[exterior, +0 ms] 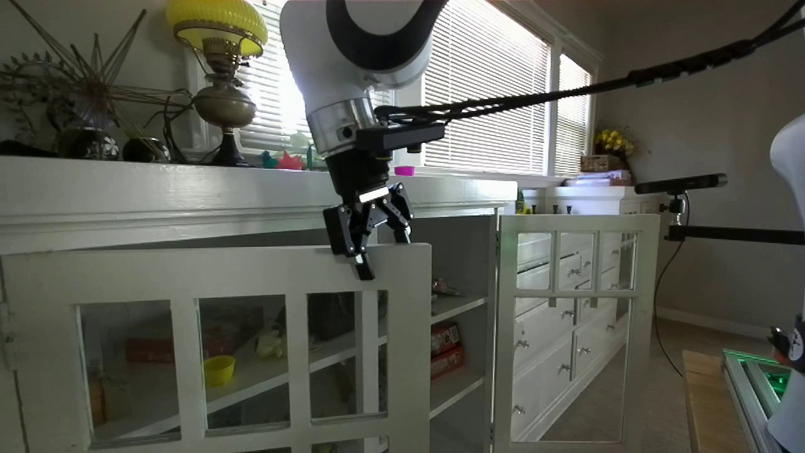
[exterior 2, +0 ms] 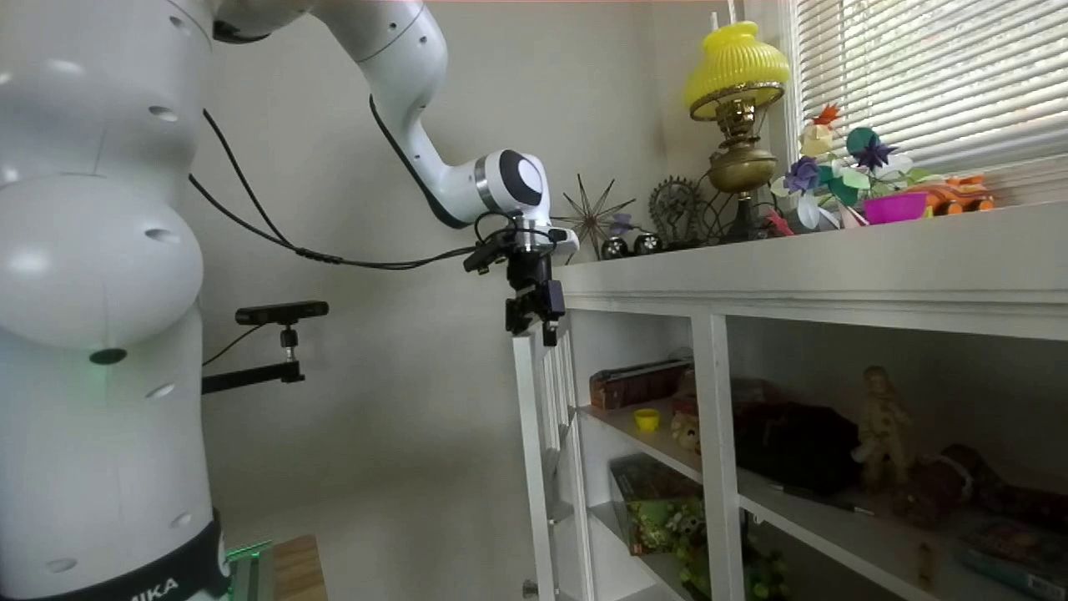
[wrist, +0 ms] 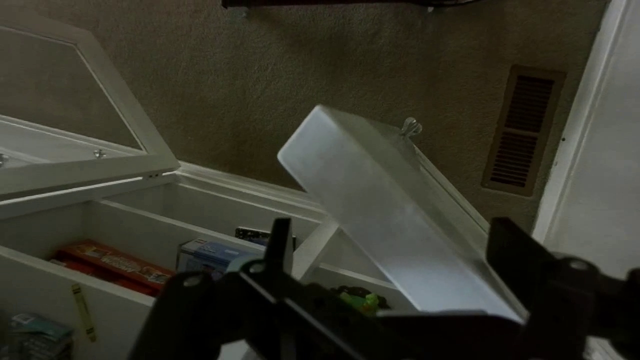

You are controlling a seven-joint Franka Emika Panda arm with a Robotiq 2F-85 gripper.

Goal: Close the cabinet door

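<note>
The cabinet door (exterior: 251, 274), white-framed with glass panes, stands swung outward from the cabinet. In an exterior view it appears nearly edge-on, as a white door (exterior 2: 534, 467). My gripper (exterior: 382, 253) points down over its top edge near the free end, jaws apart. One finger (exterior: 363, 267) hangs in front of the door's outer face; the other is partly hidden behind the top rail. In the wrist view, the door's top (wrist: 370, 195) runs between the fingers, with a gap on the left finger's side. Whether the right finger touches the door, I cannot tell. A clear knob (wrist: 411, 127) sits on its face.
A narrower glazed door (exterior: 641, 352) also stands open. The white cabinet top (exterior: 157, 185) overhangs just behind the gripper, bearing a yellow lamp (exterior: 217, 25) and ornaments. Shelves inside hold boxes and a yellow cup (exterior 2: 647, 419). A wall (wrist: 600, 200) rises on the wrist view's right.
</note>
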